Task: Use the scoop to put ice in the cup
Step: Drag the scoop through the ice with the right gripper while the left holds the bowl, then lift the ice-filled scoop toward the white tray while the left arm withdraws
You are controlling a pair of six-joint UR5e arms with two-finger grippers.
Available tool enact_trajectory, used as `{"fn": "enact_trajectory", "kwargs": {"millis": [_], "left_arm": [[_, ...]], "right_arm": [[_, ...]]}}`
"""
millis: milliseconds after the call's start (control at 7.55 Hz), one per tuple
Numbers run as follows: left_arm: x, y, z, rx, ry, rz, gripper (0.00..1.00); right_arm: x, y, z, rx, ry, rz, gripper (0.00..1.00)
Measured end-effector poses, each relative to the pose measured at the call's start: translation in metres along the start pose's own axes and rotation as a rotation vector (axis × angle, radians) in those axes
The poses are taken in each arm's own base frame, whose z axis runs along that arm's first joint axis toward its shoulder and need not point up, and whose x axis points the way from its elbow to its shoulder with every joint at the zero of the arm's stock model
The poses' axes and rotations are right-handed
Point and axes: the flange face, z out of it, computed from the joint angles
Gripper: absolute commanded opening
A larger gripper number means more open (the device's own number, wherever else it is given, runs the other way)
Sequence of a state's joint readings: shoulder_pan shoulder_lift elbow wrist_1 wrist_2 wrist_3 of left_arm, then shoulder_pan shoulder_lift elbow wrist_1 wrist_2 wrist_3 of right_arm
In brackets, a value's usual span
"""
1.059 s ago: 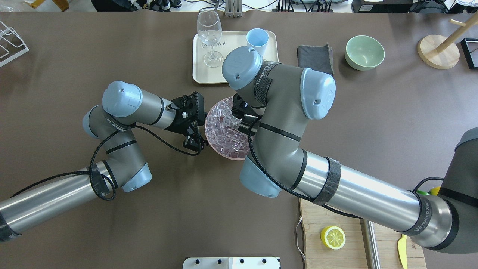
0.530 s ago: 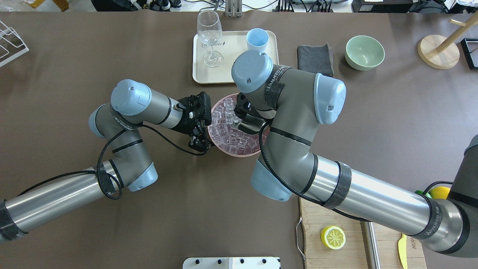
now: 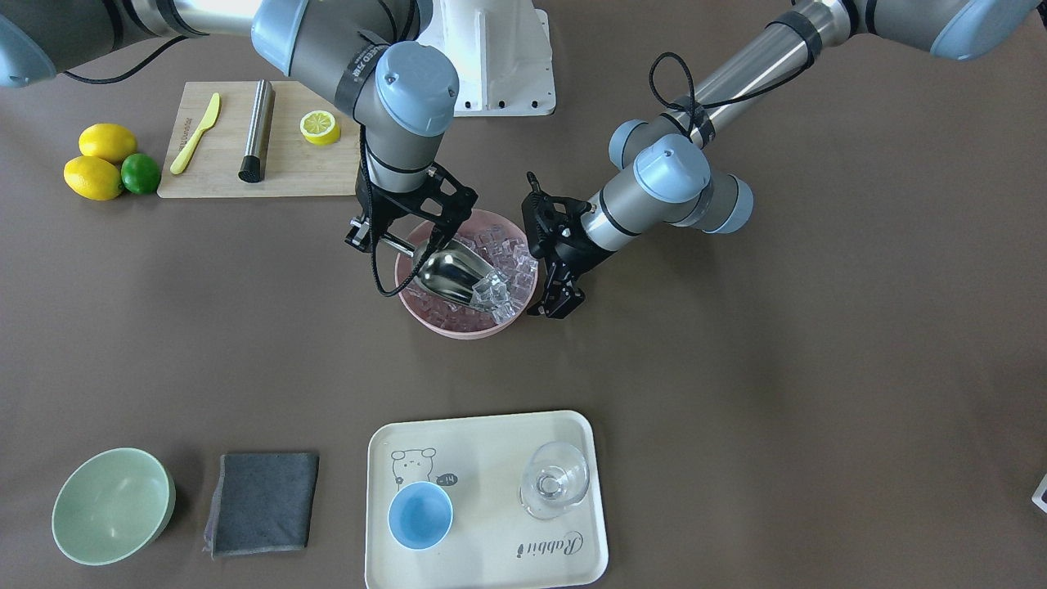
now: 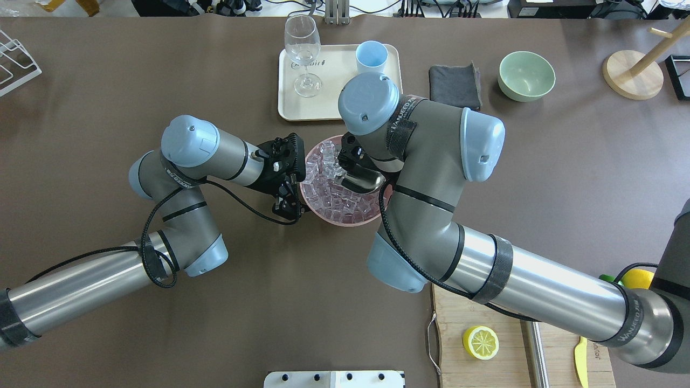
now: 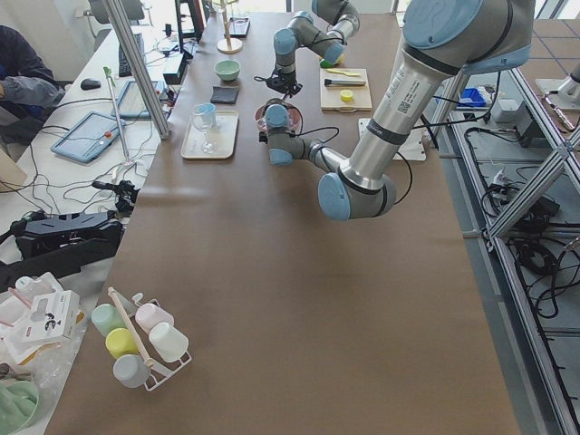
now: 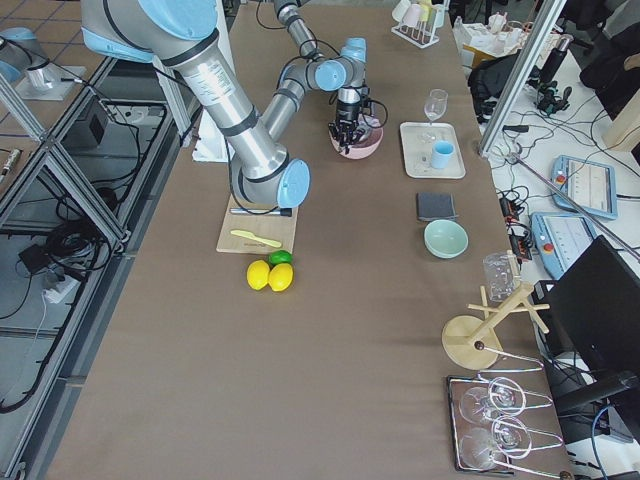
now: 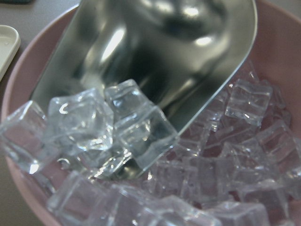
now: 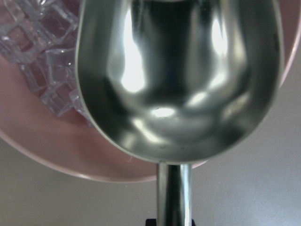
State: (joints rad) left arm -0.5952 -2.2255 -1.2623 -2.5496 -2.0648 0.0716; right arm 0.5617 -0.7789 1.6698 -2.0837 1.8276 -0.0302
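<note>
The right fingers (image 3: 368,236) clenched the handle of the shiny steel scoop (image 3: 451,274), mouth tilted into the clear ice cubes (image 3: 509,260) for loading. The left fingers (image 3: 558,301) flanked the pink bowl (image 3: 458,331); whether they gripped it was unclear. The light-blue cup (image 3: 420,514) stood well apart.

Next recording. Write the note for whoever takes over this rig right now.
Right tool: shut on the handle of the scoop, whose mouth is down in the ice inside the pink bowl; a few cubes sit at its lip.
Left tool: at the bowl's rim; whether it grips is unclear.
Cup: upright on the tray, looks empty.
Done: scoop in hand and in the ice.
Left: lift a load, carry it to the cup, tip it in.
</note>
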Motion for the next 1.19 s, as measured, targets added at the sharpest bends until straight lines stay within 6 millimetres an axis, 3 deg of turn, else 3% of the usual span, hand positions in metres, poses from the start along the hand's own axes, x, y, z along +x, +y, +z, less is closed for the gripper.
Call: {"fn": "enact_trajectory", "kwargs": {"millis": [530,1192], "left_arm": [[-0.002,0.003,0.002,-0.009,0.020,-0.008,0.98],[-0.006,-0.009,0.004,-0.017,0.028,-0.008,0.98]], "right_arm": [[-0.001,0.027,-0.001,0.082,-0.002,0.031,0.00],[-0.004,0.052,-0.012,0.283,-0.026,0.136,0.00]]}}
